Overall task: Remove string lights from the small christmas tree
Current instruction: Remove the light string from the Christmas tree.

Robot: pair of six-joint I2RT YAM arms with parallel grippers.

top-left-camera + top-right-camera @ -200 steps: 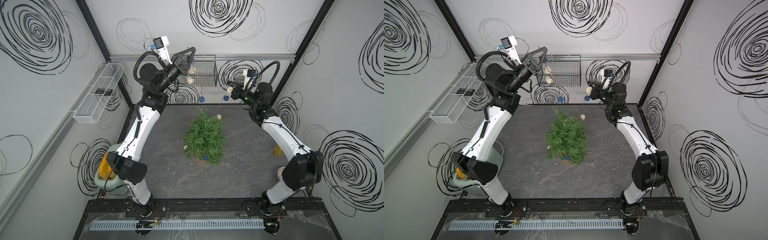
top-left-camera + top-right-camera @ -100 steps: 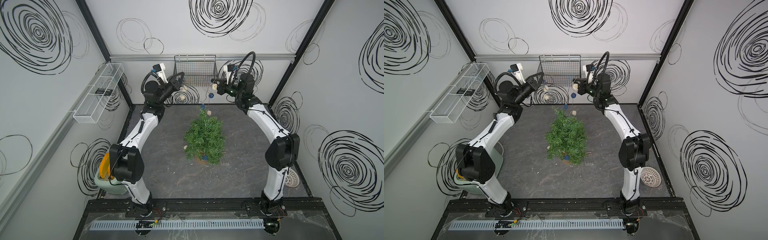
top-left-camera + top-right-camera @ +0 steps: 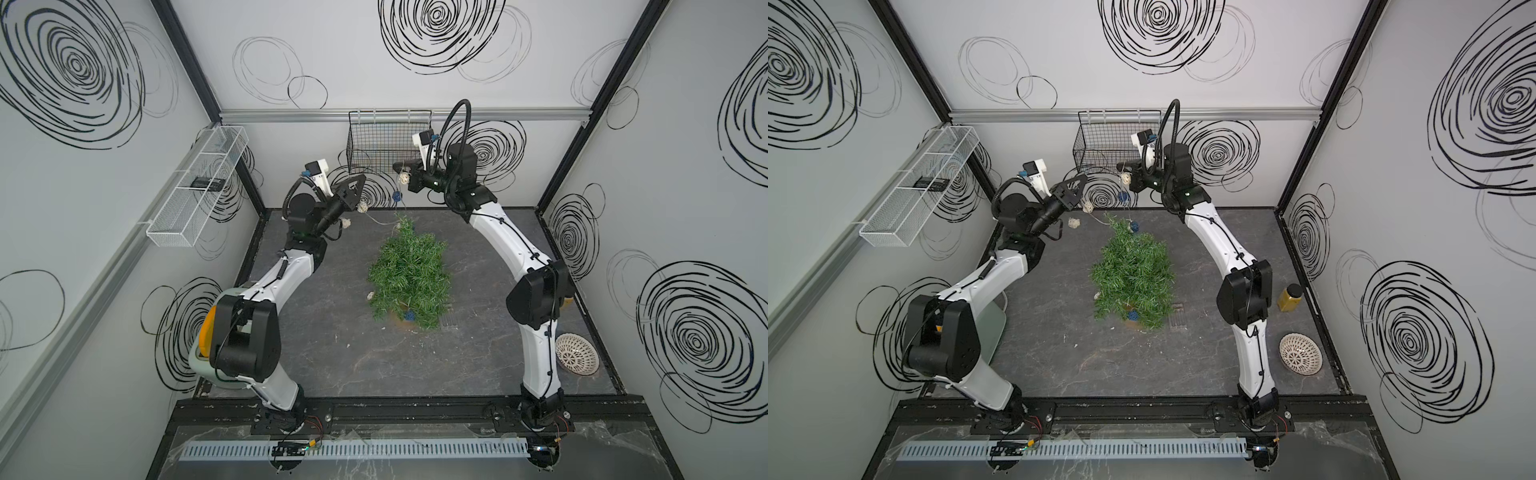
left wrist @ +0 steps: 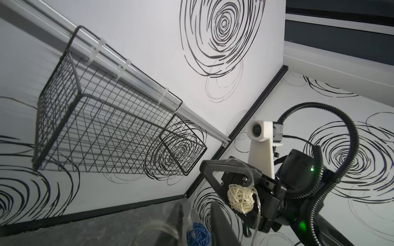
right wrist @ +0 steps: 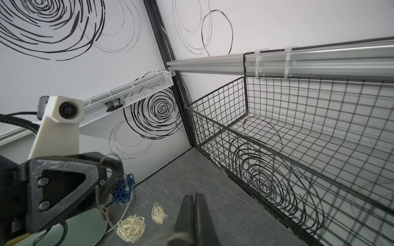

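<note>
The dark bench (image 3: 332,353) is carrying the small christmas tree (image 3: 409,274), standing upright near its middle; a black wire basket (image 3: 386,141) is hanging on the wall over the rear edge; the left gripper (image 3: 358,185) and right gripper (image 5: 194,198) are hovering near that edge; the left jaws are standing parted, the right jaws are clenching the string lights (image 3: 397,195), whose strand is sagging between both and trailing down to the tree tip; one blue ball is lying at the tree's foot.
</note>
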